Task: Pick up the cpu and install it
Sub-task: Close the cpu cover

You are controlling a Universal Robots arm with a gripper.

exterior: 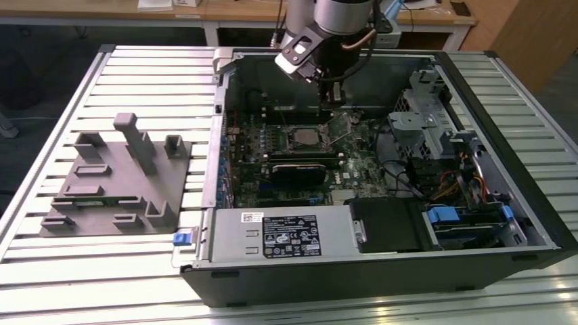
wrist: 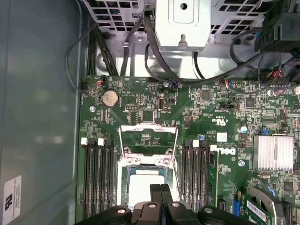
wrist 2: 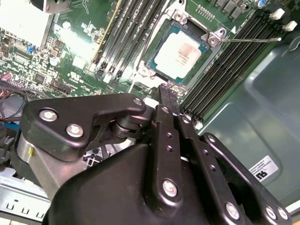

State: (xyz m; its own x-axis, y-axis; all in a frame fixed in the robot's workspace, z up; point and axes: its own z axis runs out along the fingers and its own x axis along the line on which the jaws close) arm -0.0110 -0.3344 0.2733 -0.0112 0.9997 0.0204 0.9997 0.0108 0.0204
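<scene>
Inside the computer case [exterior: 361, 279]: the motherboard [exterior: 361, 166], with the cpu [wrist 2: 180, 54] lying flat in its socket [wrist 2: 213, 37].
End effector [wrist 2: 168, 93]: close over the edge of the socket, fingers [wrist: 156, 192] pressed together, nothing between them.
Worktop [exterior: 91, 284]: carries the case and, at the exterior view's left, a grey fixture [exterior: 108, 189].

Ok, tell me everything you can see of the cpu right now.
The cpu is a small flat square chip with a pale silver-white metal top and a thin green border. It lies flat in its socket, whose metal cover is flipped open. Nothing grips it: the gripper, shut and empty, hangs beside one edge of the socket; contact with the chip cannot be told.
</scene>
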